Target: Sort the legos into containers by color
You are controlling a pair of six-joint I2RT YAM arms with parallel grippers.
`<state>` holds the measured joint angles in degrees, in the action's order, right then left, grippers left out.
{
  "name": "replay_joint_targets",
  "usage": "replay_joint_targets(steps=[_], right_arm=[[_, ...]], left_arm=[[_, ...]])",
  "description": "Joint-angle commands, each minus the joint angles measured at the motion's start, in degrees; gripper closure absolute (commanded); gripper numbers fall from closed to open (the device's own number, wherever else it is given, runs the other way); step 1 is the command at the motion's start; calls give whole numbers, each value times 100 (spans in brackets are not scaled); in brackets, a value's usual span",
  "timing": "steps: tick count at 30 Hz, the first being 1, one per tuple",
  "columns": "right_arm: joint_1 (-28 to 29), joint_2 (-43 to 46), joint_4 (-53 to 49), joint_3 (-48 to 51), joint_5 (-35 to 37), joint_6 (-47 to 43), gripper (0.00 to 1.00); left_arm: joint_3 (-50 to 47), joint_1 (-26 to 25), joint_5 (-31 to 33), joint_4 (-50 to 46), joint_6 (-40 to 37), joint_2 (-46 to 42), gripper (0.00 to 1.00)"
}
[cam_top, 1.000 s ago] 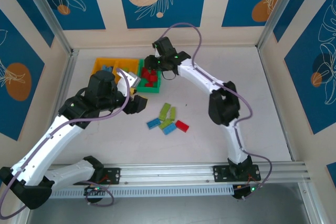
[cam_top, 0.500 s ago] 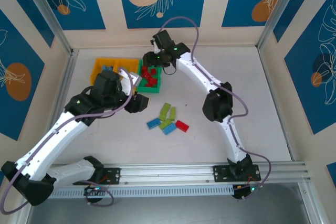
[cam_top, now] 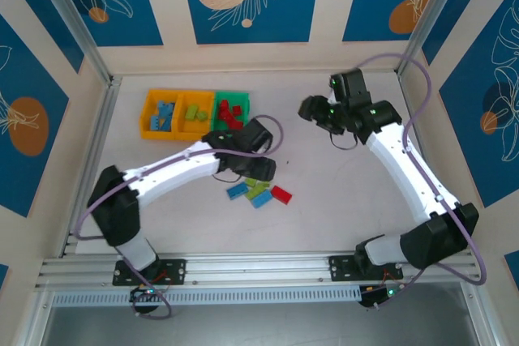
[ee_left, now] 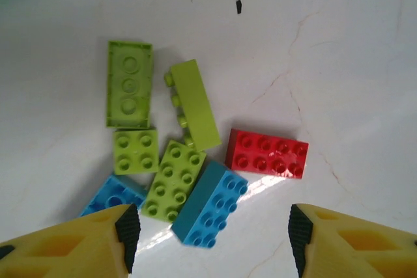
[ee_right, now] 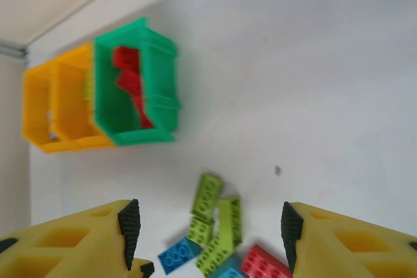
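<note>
Loose legos lie in a small pile (cam_top: 259,192) on the white table. In the left wrist view they are several lime green bricks (ee_left: 129,83), two blue bricks (ee_left: 212,203) and one red brick (ee_left: 267,153). My left gripper (cam_top: 255,169) hangs open just above that pile, its jaws (ee_left: 212,242) empty and wide apart. The containers stand at the back left: two orange-yellow bins (cam_top: 148,111) holding blue and green bricks, and a green bin (cam_top: 243,101) holding red bricks. My right gripper (cam_top: 308,109) is open and empty at the back right; its fingertips (ee_right: 129,226) frame the pile (ee_right: 215,232) and the green bin (ee_right: 133,83) from afar.
Aluminium posts and patterned walls close in the table on three sides. A rail (cam_top: 259,269) runs along the near edge. A small dark speck (ee_left: 238,6) marks the table behind the pile. Bare table lies between the pile and the right arm.
My left arm swung from beside the bins out over the loose pile. My right gripper left the green bin, opened wider and pulled back to the right.
</note>
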<state>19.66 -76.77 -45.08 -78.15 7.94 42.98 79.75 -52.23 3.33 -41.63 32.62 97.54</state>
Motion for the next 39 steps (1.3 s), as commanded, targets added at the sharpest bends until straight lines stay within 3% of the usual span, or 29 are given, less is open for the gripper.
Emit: replay_joint_targets(steps=[1,5,9,15,17,22,28,33,39], right_arm=[[-157,376,23,591,-194,544,38],[-352,427,-265,537,-256,448,38],[-401,432,-308,369,-275,345,38],[-413,409,-293,273,-325,313,38],[-419,400,-305,283,-350,318,37],[-418,435,-361,299,-407,393,38],[-412,614,-382,262,-554,473,38],[-322,664,-188,125,-1065,427,36],[241,478,24,-120,-1414,356,35]], left_arm=[[417,-151,557,-391,529,505,38],[825,-156,764,-796,928,1237,38],[968,-156,406,-559,903,1714,40],[1198,-130,434,-505,861,2133,55],[1262,-125,392,-496,825,2190,64],[1241,-91,387,-498,834,2155,73],[1219,13,607,-591,817,1540,74],[1236,405,806,-654,773,951,74],[1306,1470,1051,-667,355,524,74]])
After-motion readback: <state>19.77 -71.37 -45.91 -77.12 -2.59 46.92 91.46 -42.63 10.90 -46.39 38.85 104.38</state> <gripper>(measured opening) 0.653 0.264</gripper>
